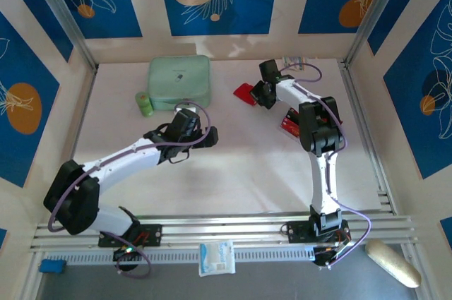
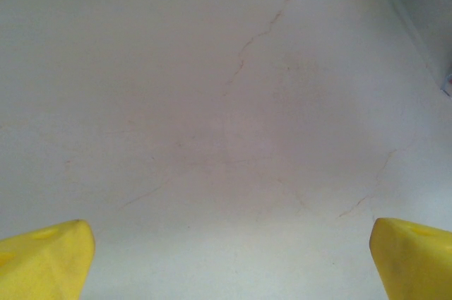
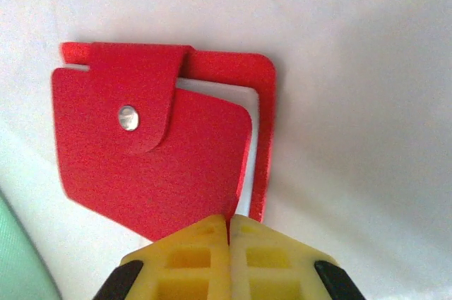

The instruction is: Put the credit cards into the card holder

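The card holder point(image 3: 148, 159) is a small red wallet with a pale snap point(image 3: 128, 117) on its tab, lying on the white table at the back right point(image 1: 244, 93). My right gripper point(image 3: 229, 224) is shut on the near edge of its front cover, the yellow fingers pressed together on the thin red sheet. From above, that gripper point(image 1: 260, 92) sits right beside the wallet. The credit cards point(image 1: 290, 123), red with a dark band, lie beside the right arm, partly hidden by it. My left gripper point(image 1: 205, 136) hovers open over bare table point(image 2: 229, 258); its yellow fingertips point(image 2: 49, 258) stand far apart.
A large mint-green case point(image 1: 179, 82) lies at the back left, with a small green roll point(image 1: 145, 104) to its left. Its edge shows in the right wrist view point(image 3: 18, 265). A white packet point(image 1: 216, 258) and a beige object point(image 1: 392, 263) lie beyond the front rail.
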Available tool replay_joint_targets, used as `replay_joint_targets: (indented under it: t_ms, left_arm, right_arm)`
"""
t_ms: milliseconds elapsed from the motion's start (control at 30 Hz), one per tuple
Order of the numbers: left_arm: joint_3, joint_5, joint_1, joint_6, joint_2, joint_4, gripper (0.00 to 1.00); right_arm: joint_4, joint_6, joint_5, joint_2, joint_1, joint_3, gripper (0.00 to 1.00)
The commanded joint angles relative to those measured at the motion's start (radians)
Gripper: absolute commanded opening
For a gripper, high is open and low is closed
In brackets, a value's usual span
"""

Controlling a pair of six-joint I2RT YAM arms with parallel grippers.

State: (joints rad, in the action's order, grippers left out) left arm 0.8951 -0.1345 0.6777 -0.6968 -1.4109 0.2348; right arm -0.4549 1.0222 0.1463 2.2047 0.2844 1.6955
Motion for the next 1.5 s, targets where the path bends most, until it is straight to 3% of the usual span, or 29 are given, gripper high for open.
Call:
replay_joint_targets:
  t_ms: [0,267,600,967,1467]
  left_arm:
    - [-0.004,0.032,-0.013,-0.054,-0.026,-0.034,1.00]
    - [-0.038,0.059,-0.023,-0.163,0.002,-0.146,1.00]
    - [-0.115,0.133,-0.023,-0.370,0.009,-0.356,1.00]
    - [-0.178,0.184,0.019,-0.671,-0.033,-0.626,1.00]
    - [-0.115,0.194,0.068,-0.853,-0.170,-0.839,1.00]
  right_arm:
    - [0.086,0.016,-0.051,-0.152,0.048,-0.103,0.00]
    - [0.271,0.155,-0.054,-0.451,0.147,-0.474,0.00]
    - [0.335,0.243,0.061,-0.766,0.279,-0.745,0.00]
    - [0.338,0.217,0.202,-0.986,0.369,-0.815,0.00]
    - [0.374,0.217,0.245,-1.034,0.458,-0.813,0.00]
